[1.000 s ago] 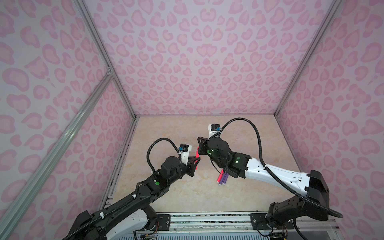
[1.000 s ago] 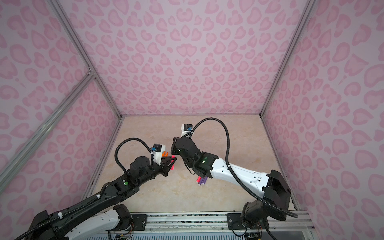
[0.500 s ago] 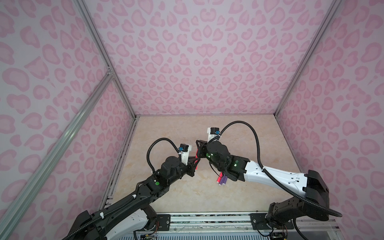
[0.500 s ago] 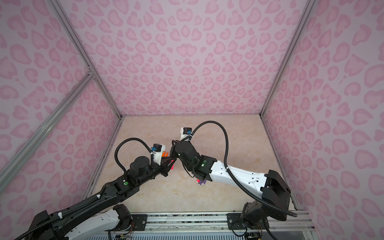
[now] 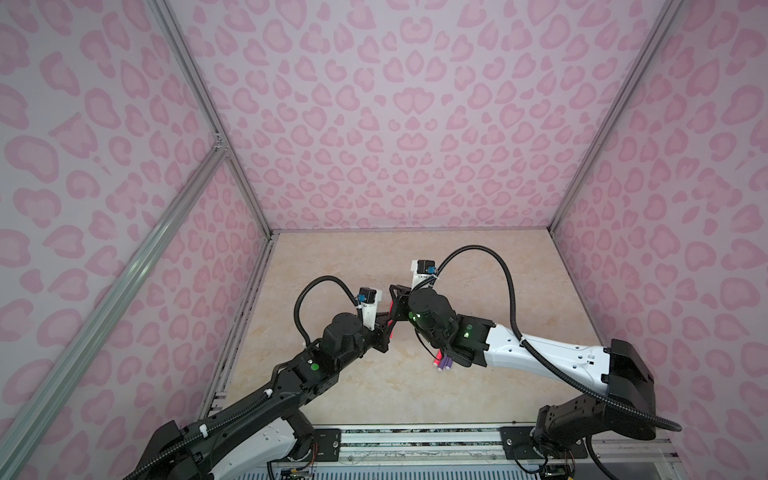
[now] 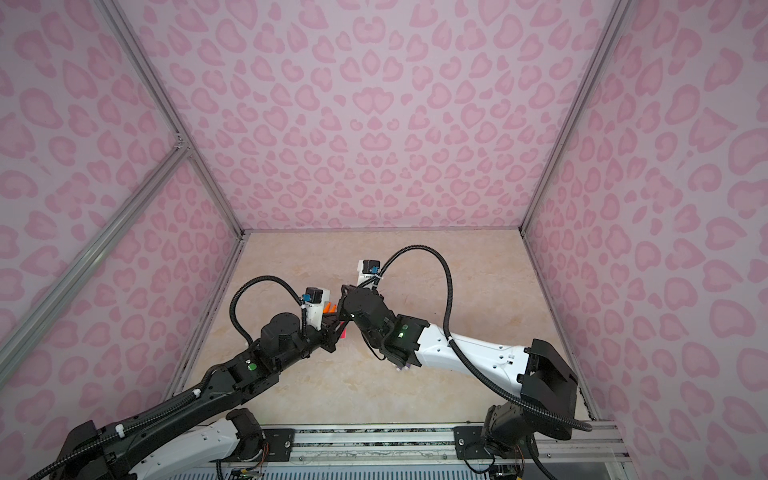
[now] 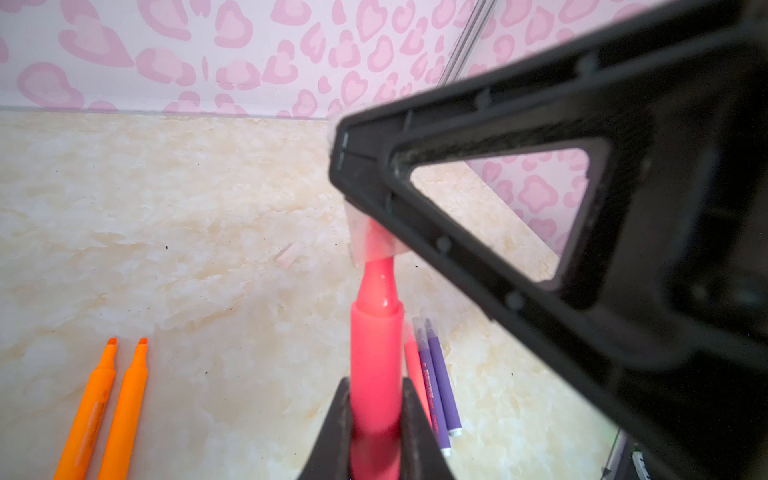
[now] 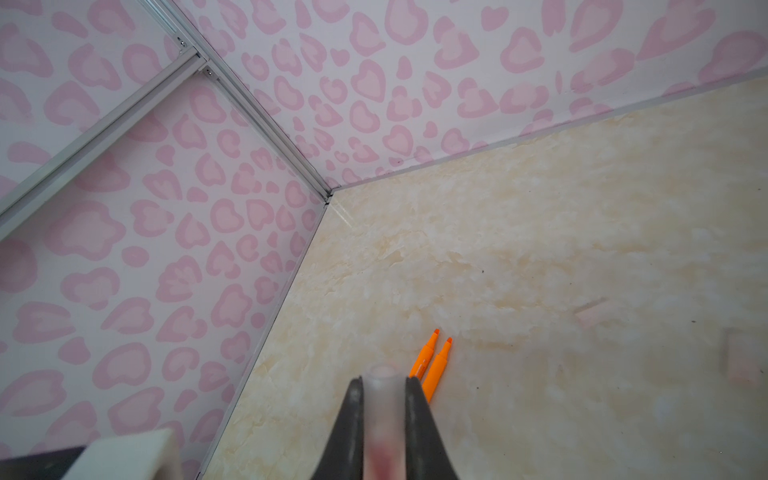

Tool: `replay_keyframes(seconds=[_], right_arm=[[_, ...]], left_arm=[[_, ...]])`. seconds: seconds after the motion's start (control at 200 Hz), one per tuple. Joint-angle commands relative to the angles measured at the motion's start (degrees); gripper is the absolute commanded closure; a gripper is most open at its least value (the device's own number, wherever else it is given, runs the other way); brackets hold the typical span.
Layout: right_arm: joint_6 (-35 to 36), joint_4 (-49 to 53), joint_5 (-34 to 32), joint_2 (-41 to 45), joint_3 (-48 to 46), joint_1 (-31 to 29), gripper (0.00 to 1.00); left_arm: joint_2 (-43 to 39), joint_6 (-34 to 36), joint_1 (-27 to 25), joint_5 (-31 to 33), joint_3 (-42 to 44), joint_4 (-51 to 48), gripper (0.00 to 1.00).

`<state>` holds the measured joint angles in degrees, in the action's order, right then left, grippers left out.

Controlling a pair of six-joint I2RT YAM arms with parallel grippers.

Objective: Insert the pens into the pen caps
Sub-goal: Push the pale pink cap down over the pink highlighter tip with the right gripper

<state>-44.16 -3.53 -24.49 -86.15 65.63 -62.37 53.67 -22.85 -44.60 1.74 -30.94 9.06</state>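
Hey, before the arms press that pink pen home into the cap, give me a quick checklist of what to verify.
1. Hold of left gripper on pink pen: ok, fingers clamp the barrel.
2. Hold of right gripper on cap: ok.
3. Pen tip inside the cap's mouth: ok.
4. Cap seated down to the pen's shoulder: not ok, the tapered neck shows bare.
5. Pen and cap on one axis: cannot tell.
6. A spare cap lying free on the table for the next pen: ok.
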Motion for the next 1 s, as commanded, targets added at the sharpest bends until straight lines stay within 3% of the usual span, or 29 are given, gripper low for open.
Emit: replay_keyframes(seconds=[0.0, 0.19, 0.455, 0.62, 0.995], right_arm=[[-0.4, 1.2, -1.7, -0.7, -0.4, -0.5, 1.00], [-1.1, 2.1, -2.4, -1.4, -0.8, -1.3, 1.00], [-1.4, 0.8, -1.6, -2.6, -2.7, -1.9, 1.00], [-0.7, -4.0, -0.5, -1.9, -6.3, -1.7, 1.00], [1.6, -15.3, 9.3, 2.0, -13.8, 0.0, 1.00]], left_arm=[[0.6, -0.7, 0.2, 3.9, -1.0, -1.0, 0.97], [2.3, -1.1, 0.3, 7.1, -2.4, -3.5, 0.97], [4.7, -1.7, 0.5, 6.0, -3.3, -3.6, 0.97], [4.0, -2.7, 2.6, 2.4, -2.2, -2.1, 0.97], [2.2, -4.6, 6.3, -8.4, 0.8, 4.7, 0.96]])
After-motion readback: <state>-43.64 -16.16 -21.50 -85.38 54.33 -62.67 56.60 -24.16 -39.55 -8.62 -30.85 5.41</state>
